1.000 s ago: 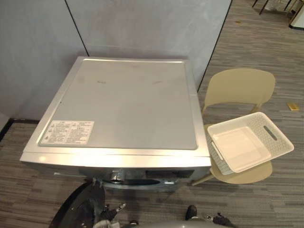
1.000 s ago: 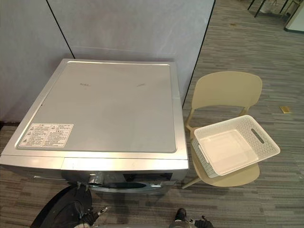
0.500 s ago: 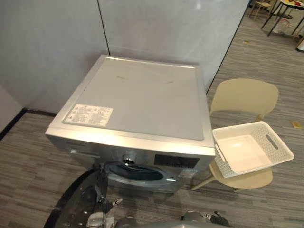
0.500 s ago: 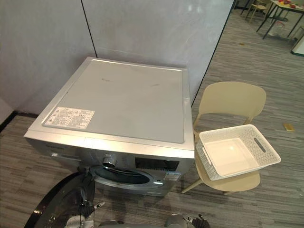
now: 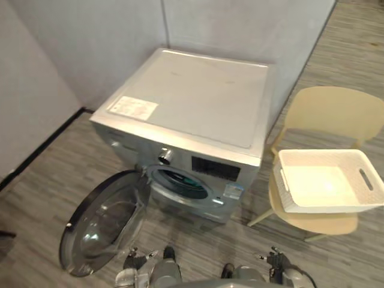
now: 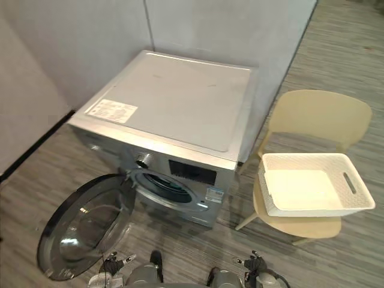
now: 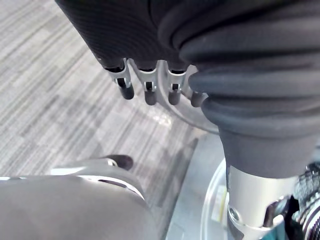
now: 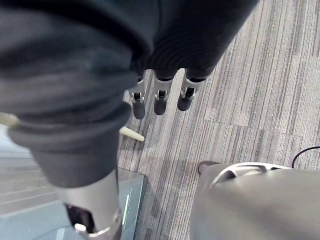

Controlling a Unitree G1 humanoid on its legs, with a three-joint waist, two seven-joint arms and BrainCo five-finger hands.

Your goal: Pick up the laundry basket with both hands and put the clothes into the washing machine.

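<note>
A white perforated laundry basket (image 5: 321,206) rests on the seat of a beige chair (image 5: 336,111) to the right of the washing machine (image 5: 198,96). Only its bare white inside shows. The machine's round door (image 5: 105,219) is swung open to the left, baring the drum opening (image 5: 180,182). My left hand (image 7: 149,94) hangs low above the floor by the door, its fingers relaxed and holding nothing. My right hand (image 8: 161,102) also hangs over the carpet, fingers loose and empty, well short of the basket.
Grey partition walls (image 5: 108,30) stand behind and left of the machine. Striped grey carpet (image 5: 42,180) lies in front of it. The open door takes up floor room at the lower left.
The camera has drawn back and turned, so the machine's front, drum opening and open door now show in full. Basket, chair and machine stay where they were.
</note>
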